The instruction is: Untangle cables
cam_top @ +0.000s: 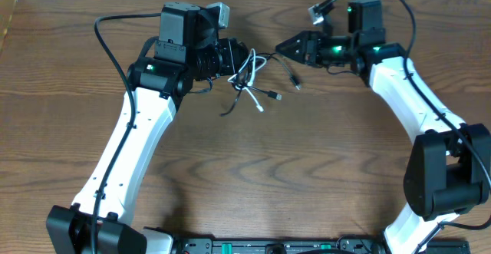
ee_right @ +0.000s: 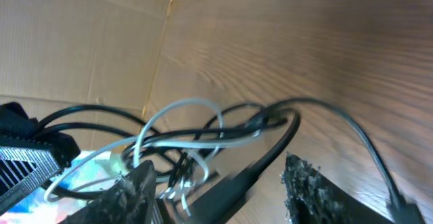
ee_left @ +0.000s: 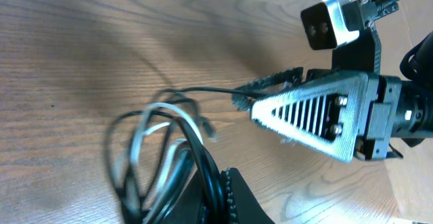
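Observation:
A small tangle of cables hangs above the table's far middle. A white cable (cam_top: 250, 78) loops through a black cable (cam_top: 287, 68), and loose plugs trail toward the near side. My left gripper (cam_top: 243, 61) is shut on the black loops at the tangle's left side. The left wrist view shows black cable (ee_left: 191, 135) pinched in my left gripper (ee_left: 226, 185), with the white cable (ee_left: 145, 133) beside it. My right gripper (cam_top: 281, 47) stands open at the tangle's right side. In its wrist view a black cable (ee_right: 284, 135) runs between the spread fingers (ee_right: 318, 190); the white cable (ee_right: 196, 140) lies beyond.
The wooden table (cam_top: 253, 177) extends toward me. A white strip borders the table's far side and a cardboard wall its left edge (cam_top: 6, 16). The two grippers face each other closely; the right gripper (ee_left: 318, 116) fills the left wrist view's right half.

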Motion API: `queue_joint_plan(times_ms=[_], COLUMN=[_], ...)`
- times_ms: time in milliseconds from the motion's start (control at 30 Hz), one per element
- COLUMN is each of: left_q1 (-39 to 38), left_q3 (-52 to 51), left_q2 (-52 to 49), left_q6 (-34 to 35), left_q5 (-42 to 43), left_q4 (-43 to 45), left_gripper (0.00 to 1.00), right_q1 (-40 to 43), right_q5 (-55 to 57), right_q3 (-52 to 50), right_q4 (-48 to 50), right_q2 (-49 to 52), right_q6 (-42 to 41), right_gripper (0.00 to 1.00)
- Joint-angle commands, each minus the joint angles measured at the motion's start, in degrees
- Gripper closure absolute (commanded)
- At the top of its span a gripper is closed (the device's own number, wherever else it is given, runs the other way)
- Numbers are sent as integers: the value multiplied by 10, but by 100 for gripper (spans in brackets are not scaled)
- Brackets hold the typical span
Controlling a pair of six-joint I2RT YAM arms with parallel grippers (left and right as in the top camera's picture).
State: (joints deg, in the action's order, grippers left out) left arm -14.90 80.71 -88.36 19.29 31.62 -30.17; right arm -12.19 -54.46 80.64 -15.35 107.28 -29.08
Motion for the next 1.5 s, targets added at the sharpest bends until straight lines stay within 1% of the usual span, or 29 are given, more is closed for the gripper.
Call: queue_joint_plan(times_ms=[0, 367, 433, 800, 1067, 1267, 1367, 1467], left_q1=[-1, -1, -1, -1, -1, -1, -1, -1], left_q3=[1, 1, 2, 1, 1, 1, 1, 1], left_q2=[6, 6, 6, 6, 6, 6, 6, 6], left_q6=[-1, 10, 13, 18, 20, 25, 24, 22], left_q5=[8, 7, 7, 7, 8, 20, 38, 40], left_q4=[3, 3, 3, 3, 3, 3, -5, -34], left_gripper=[93, 93, 93, 93, 92, 92, 93, 93], right_q1=[-21, -57, -66, -119, -142, -149, -149, -146], right_q5=[-11, 3, 20, 119, 199, 236, 256, 257], right_q3=[7, 7, 7, 7, 7, 7, 7, 7], right_q4=[4, 23, 17, 8, 5, 3, -6, -9], right_q2=[-12, -12, -12, -12, -12, -12, -12, -12], right_q6=[4, 4, 4, 4, 4, 4, 4, 4], right_gripper=[45, 51, 54, 57, 68, 73, 83, 99])
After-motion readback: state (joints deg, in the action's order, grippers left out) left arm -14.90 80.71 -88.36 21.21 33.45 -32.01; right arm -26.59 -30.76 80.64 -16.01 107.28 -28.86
